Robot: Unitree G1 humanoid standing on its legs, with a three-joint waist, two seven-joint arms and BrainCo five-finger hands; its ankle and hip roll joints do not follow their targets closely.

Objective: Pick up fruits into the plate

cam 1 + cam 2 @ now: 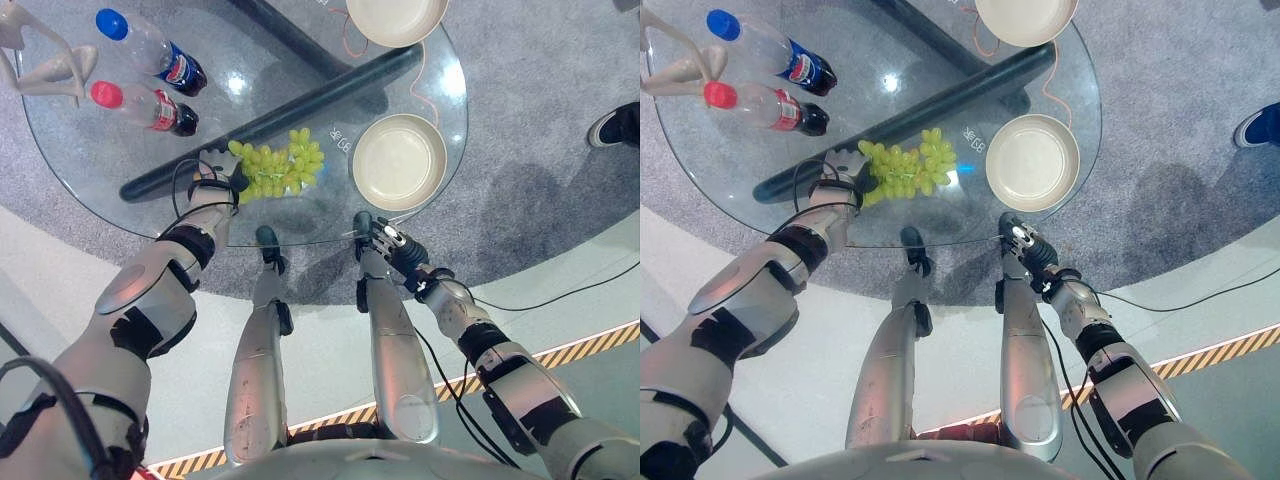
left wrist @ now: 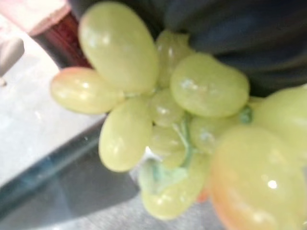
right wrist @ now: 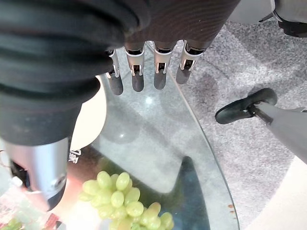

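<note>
A bunch of green grapes (image 1: 283, 166) lies on the round glass table (image 1: 90, 150), left of an empty cream plate (image 1: 398, 162). My left hand (image 1: 212, 178) is at the bunch's left end, touching it. The left wrist view shows the grapes (image 2: 163, 124) from very close, right against the hand's dark cover. My right hand (image 1: 390, 243) hovers open by the table's near edge, just below the plate, holding nothing. Its straight fingers (image 3: 138, 72) point over the glass rim, with the grapes (image 3: 123, 200) and the plate (image 3: 91, 120) beyond.
A second cream plate (image 1: 397, 18) sits at the table's far edge. Two dark soda bottles, one blue-capped (image 1: 150, 45) and one red-capped (image 1: 140, 105), stand at the far left beside a white object (image 1: 50, 65). A person's shoe (image 1: 620, 125) is on the carpet at right.
</note>
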